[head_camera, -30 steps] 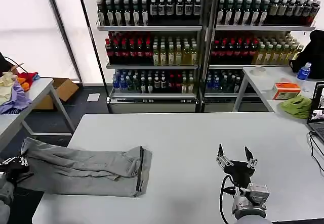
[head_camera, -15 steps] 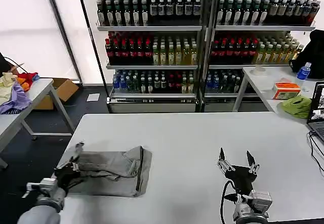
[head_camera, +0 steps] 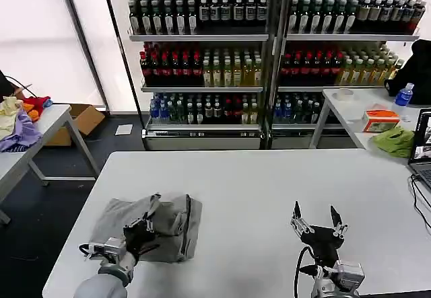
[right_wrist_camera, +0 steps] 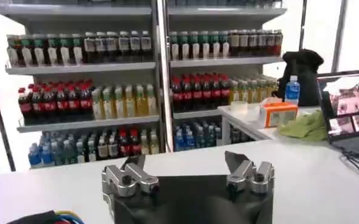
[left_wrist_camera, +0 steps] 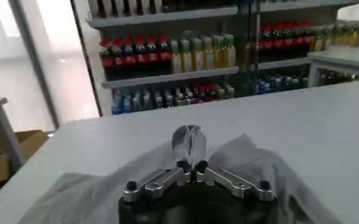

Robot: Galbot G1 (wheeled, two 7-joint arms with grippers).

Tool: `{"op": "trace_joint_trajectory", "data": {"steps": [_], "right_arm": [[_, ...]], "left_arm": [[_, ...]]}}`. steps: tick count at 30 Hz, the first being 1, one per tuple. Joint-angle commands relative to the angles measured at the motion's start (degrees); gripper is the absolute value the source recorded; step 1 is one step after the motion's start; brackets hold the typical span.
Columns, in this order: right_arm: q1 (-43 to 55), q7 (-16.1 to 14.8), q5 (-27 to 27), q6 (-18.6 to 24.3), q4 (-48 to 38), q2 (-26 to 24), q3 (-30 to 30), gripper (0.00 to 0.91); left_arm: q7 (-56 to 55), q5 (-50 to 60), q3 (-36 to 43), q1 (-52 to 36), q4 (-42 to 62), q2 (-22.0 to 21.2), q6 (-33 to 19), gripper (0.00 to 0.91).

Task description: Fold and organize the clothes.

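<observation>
White table (head_camera: 269, 183) before bottle shelves (head_camera: 269, 56); left end effector (head_camera: 141, 229) pinches grey shirt (head_camera: 172, 227), right end effector (head_camera: 316, 224) spread, empty.

Crumpled light grey shirt (head_camera: 161, 225) blocks white table's (head_camera: 269, 183) front-left corner; open-fingered right gripper (head_camera: 316, 225) near front edge; far half passable.

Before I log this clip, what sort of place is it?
Probably a lab or test room staged like a shop: drink shelves stocked with bottles line the back, while plain white tables fill the floor. A grey shirt lies on the near table, and a laptop sits at its edge.
</observation>
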Motion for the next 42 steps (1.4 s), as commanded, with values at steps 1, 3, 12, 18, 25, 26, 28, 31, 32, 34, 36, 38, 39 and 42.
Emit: {"op": "trace_joint_trajectory", "data": {"steps": [1, 3, 12, 18, 25, 26, 28, 31, 32, 34, 36, 38, 39, 42], "right_arm": [[-0.74, 0.0, -0.51, 0.25, 0.05, 0.2, -0.14, 0.907], [-0.86, 0.01, -0.58, 0.29, 0.08, 0.26, -0.05, 0.907], [-0.89, -0.05, -0.58, 0.3, 0.13, 0.18, 0.15, 0.907], [-0.59, 0.0, -0.59, 0.71, -1.04, 0.46, -0.25, 0.907], [-0.24, -0.06, -0.59, 1.03, -2.13, 0.41, -0.52, 0.907], [-0.17, -0.06, -0.6, 1.03, -2.2, 0.41, -0.58, 0.907], [0.03, -0.07, -0.64, 1.02, -2.3, 0.43, -0.76, 0.907], [0.38, -0.01, -0.63, 0.94, -2.4, 0.38, -0.89, 0.907], [0.54, 0.04, -0.62, 0.9, -2.46, 0.33, -0.92, 0.907], [0.89, 0.11, -0.59, 0.78, -2.53, 0.21, -0.9, 0.907], [1.18, 0.24, -0.58, 0.69, -2.57, 0.16, -0.91, 0.907], [1.37, 0.31, -0.57, 0.59, -2.66, 0.12, -0.94, 0.907], [1.44, 0.35, -0.58, 0.55, -2.73, 0.04, -0.99, 0.907], [1.73, 0.44, -0.55, 0.48, -3.06, -0.14, -1.09, 0.907]], "left_arm": [[-0.29, -0.09, 5.1, -1.63, -1.14, -1.71, 1.55, 0.0], [-0.37, -0.36, 5.57, -2.08, -1.25, -1.96, 1.89, 0.0], [-0.18, 0.05, 6.88, -2.88, 0.36, -3.02, 1.66, 0.0], [0.09, 0.15, 7.35, -2.41, 2.03, -4.0, 1.4, 0.0], [0.45, -0.07, 7.94, -1.67, 2.66, -4.92, -1.02, 0.907], [0.61, -0.05, 8.08, -1.53, 2.71, -4.95, -1.78, 0.907], [0.68, -0.37, 8.37, -1.26, 2.61, -5.05, -2.93, 0.907], [0.64, -6.36, 9.69, 0.06, 0.45, -5.12, -2.41, 0.907], [0.59, -7.74, 10.42, 0.72, -0.61, -5.1, -1.66, 0.907], [0.64, -12.02, 11.89, 2.21, -1.87, -5.26, -0.45, 0.907], [0.56, -15.8, 12.67, 3.07, -3.73, -5.75, 0.91, 0.907], [0.11, -19.07, 12.67, 3.23, -5.39, -5.91, 2.28, 0.907], [-0.47, -22.07, 12.35, 3.13, -6.69, -5.91, 2.68, 0.907], [-2.85, -30.45, 9.93, 2.31, -11.79, -5.45, 5.53, 0.907]]}}
